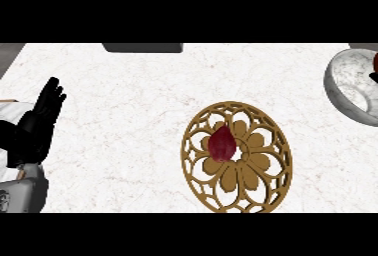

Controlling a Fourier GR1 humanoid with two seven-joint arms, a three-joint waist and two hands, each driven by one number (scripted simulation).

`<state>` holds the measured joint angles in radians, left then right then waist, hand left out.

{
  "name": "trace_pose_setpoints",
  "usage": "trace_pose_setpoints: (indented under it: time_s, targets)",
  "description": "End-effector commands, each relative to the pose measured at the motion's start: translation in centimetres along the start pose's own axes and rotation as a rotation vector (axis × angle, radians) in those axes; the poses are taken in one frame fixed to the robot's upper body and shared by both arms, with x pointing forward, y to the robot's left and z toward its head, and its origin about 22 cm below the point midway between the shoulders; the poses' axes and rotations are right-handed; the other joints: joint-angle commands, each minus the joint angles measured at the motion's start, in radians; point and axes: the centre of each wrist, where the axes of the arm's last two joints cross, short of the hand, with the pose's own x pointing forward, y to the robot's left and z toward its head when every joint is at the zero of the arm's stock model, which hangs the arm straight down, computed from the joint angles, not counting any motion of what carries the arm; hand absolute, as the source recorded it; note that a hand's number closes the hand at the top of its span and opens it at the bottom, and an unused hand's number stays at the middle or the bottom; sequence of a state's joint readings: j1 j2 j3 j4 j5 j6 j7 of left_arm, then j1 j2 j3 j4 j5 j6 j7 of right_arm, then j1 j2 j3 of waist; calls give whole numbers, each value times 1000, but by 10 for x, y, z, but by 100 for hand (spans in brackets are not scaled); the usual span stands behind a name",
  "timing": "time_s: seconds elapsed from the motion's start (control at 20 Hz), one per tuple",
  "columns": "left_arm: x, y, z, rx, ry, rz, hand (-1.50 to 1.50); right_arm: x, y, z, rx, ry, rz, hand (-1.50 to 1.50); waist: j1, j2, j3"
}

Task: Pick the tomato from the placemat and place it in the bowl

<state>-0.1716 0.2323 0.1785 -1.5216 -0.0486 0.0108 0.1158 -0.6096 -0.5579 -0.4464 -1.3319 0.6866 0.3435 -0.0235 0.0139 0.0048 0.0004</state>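
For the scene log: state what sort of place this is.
Probably a kitchen counter: a white marbled countertop, a dark red onion on a round gold openwork placemat, and a marbled bowl at the right edge. The left robot hand rests open.

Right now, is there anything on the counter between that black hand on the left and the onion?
In the head view, only bare white counter and the placemat's golden rim separate the left hand from the onion.

Left hand (40, 125): matte black all over, long slim fingers, a broader black palm below them. Behind it, the forearm (26, 192) is a light grey, boxy shell with a dark edge line. A white panel with a thin tan strip shows beside the wrist.
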Motion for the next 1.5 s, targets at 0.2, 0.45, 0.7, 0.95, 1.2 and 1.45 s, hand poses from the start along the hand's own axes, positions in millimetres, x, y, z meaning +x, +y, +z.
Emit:
trace_pose_setpoints:
  time_s: [0.2,0.45,0.7,0.95,1.2,1.45]
  targets:
    - [-2,-5,-6,-12,-4,-2,0,-45,29,-38,3,15,-1,150,8,4,0]
    - [22,-3,-10,-25,-21,12,0,-61,29,-51,-16,31,-23,150,27,9,1]
    - [8,-11,-6,-59,-24,22,0,-100,46,-28,215,315,99,-150,53,23,2]
    - [10,-23,2,-39,-27,-5,0,-113,43,-23,267,207,-21,-150,53,19,4]
    - [21,-13,-11,-38,-19,3,0,-128,15,-15,116,131,-403,-150,18,13,6]
    - [11,-4,-2,-16,-10,2,0,-138,4,-8,-77,131,-747,-150,26,14,7]
